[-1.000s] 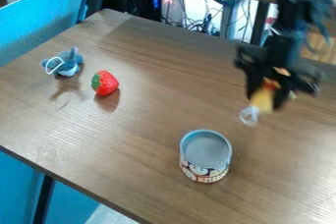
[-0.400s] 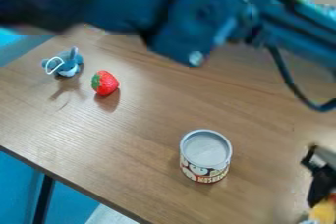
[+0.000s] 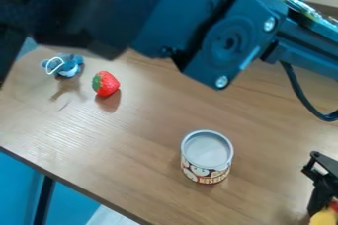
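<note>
As I look across the wooden table (image 3: 142, 145) from left to right, a small blue toy (image 3: 64, 65) comes first, then a red strawberry (image 3: 105, 84), then a tin can (image 3: 206, 157). At the lower right edge, my black pincer (image 3: 323, 208) grips a yellow toy (image 3: 322, 218) at its tip.

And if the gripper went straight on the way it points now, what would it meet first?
Probably the table, with the yellow thing in the gripper touching it first. But this line runs out of the picture at the lower right, so depth is unclear; the can stands aside.
</note>
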You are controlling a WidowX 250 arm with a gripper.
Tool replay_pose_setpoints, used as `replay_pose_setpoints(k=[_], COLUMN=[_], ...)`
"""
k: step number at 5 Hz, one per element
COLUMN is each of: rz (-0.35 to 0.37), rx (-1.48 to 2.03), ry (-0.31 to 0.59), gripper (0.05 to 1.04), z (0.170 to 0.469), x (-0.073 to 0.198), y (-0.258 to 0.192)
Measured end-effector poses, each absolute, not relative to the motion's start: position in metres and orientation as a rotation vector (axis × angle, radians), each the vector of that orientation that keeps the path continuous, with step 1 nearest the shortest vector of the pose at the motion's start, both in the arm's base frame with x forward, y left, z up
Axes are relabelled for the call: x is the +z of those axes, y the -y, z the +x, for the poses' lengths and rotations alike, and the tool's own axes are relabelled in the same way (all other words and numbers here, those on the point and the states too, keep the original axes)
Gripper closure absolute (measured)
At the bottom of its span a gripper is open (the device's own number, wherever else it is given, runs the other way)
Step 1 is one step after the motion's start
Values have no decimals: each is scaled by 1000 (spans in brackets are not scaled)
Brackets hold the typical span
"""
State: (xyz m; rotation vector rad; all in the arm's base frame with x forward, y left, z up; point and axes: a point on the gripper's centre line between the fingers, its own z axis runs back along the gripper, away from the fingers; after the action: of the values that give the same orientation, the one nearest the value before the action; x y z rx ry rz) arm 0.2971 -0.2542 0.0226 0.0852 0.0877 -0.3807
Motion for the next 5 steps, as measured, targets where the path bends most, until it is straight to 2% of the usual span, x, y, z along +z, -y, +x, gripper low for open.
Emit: replay_pose_setpoints(k=[1, 2, 3, 4, 5], rz=[73, 57, -30, -147, -65], rx=[-343, -285, -208, -90, 43], ry=[-82, -16, 126, 198, 230], gripper=[243, 79, 79, 83, 83], z=[292, 285, 288, 293, 292], x=[24, 46, 95, 124, 145], y=[237, 223, 214, 188, 147])
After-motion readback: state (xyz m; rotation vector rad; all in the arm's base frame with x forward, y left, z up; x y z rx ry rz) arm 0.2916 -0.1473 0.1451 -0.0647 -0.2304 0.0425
